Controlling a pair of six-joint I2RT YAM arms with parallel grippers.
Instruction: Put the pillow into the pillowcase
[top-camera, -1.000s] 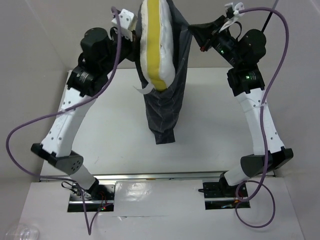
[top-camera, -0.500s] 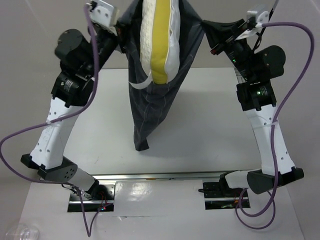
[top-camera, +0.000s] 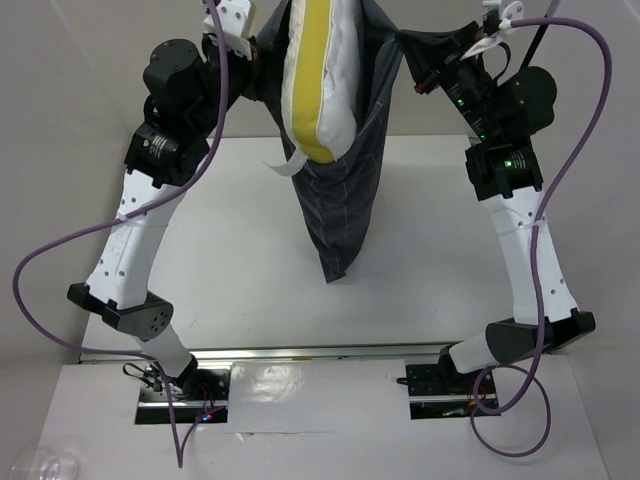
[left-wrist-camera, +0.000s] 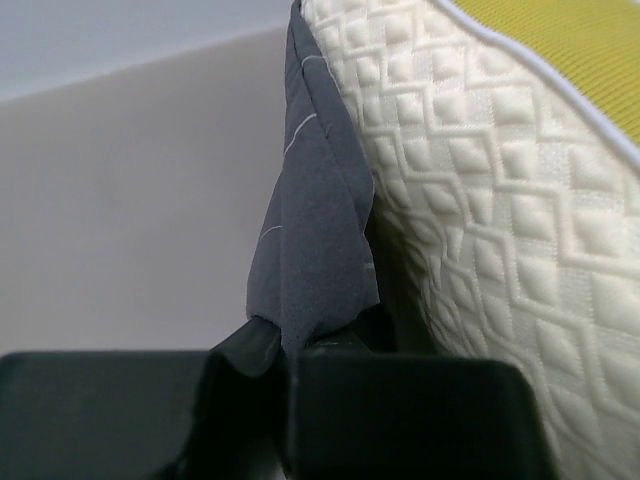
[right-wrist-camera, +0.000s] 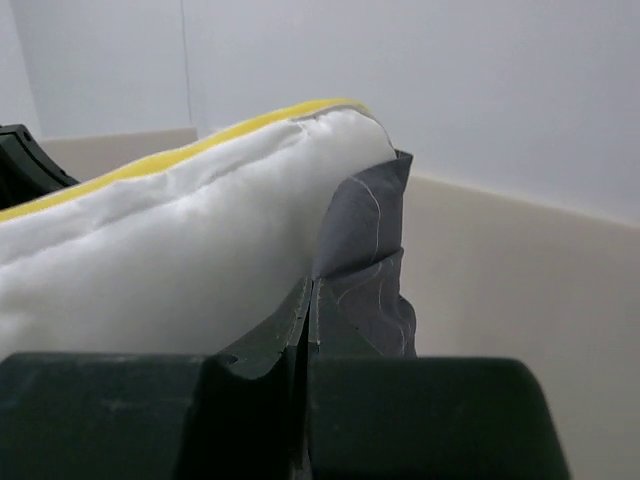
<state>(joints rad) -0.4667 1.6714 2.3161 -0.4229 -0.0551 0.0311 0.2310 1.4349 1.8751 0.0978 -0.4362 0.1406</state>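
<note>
The dark grey checked pillowcase (top-camera: 345, 210) hangs mouth-up above the table, held high between both arms. The white quilted pillow (top-camera: 320, 90) with its yellow band stands on edge in the mouth, its upper part sticking out, and a white tag (top-camera: 284, 166) dangles at its lower left. My left gripper (top-camera: 262, 48) is shut on the left rim of the pillowcase (left-wrist-camera: 315, 250), with the pillow (left-wrist-camera: 500, 200) right beside it and the gripper (left-wrist-camera: 285, 345) pinching the fabric. My right gripper (top-camera: 418, 58) is shut on the right rim of the case (right-wrist-camera: 368, 250), next to the pillow (right-wrist-camera: 180, 260), jaws (right-wrist-camera: 310, 300) pressed together.
The white table (top-camera: 220, 260) lies below the hanging case, whose bottom tip (top-camera: 340, 272) reaches near the table's middle. Purple cables (top-camera: 60, 250) loop off both arms. Walls enclose the table at the left and the back.
Both arms swung the hanging case left half a second ago, spreading its mouth, and have now swung back to the right. The pillow still stands in the mouth.
</note>
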